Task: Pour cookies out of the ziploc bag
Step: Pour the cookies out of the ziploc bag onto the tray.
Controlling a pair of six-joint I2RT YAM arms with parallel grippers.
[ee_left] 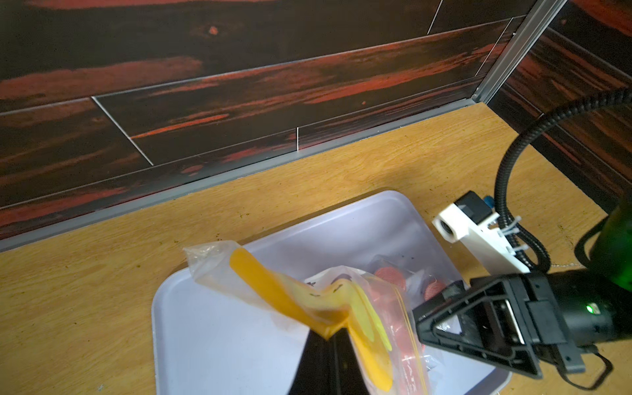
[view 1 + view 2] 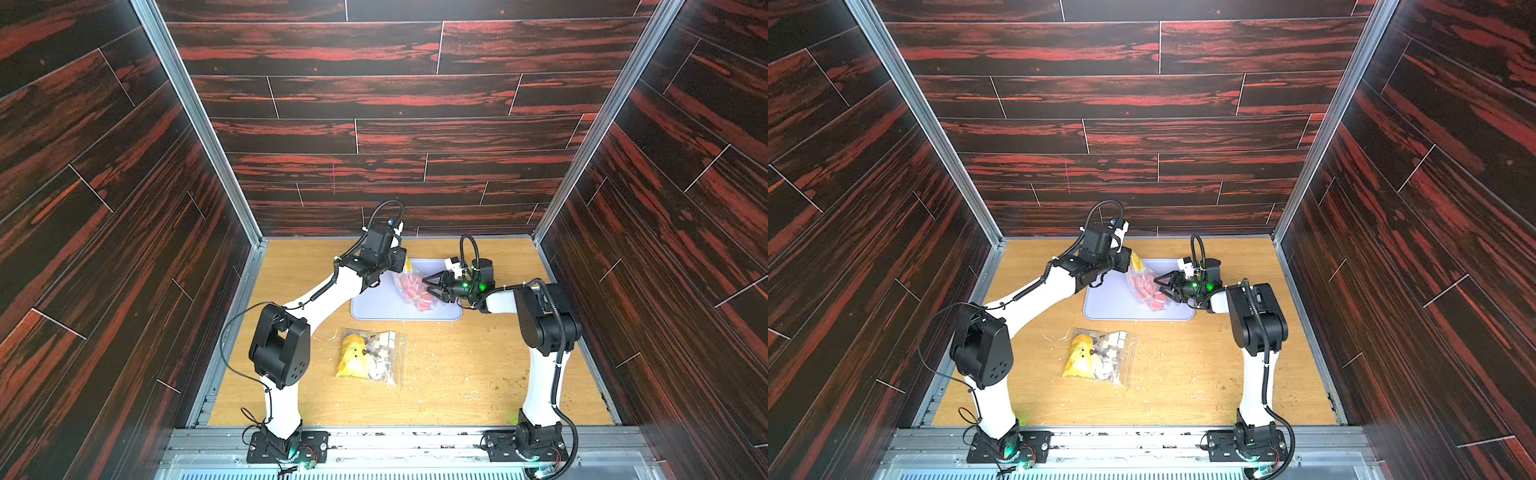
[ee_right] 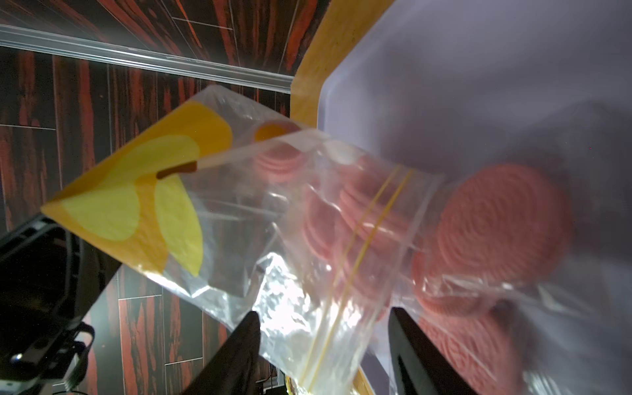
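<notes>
The clear ziploc bag point(image 2: 411, 286) point(image 2: 1144, 284) hangs tilted over the lavender tray point(image 2: 374, 309) point(image 2: 1104, 307). Its yellow-printed bottom corner point(image 1: 284, 294) is raised and its mouth points down. My left gripper point(image 1: 328, 337) is shut on that corner. Pink round cookies point(image 3: 342, 219) crowd the lower part of the bag near the zip line. One cookie point(image 3: 502, 219) shows at the mouth over the tray point(image 3: 478, 68), and more pink cookies point(image 2: 424, 305) lie at the bag's low end. My right gripper point(image 3: 325, 313) point(image 2: 430, 286) is open, with its fingers on either side of the bag's film near the zip.
A second clear bag point(image 2: 370, 353) point(image 2: 1098, 353) holding a yellow lump and pale pieces lies on the wooden table in front of the tray. Crumbs are scattered across the table's right side. Dark walls enclose the back and both sides.
</notes>
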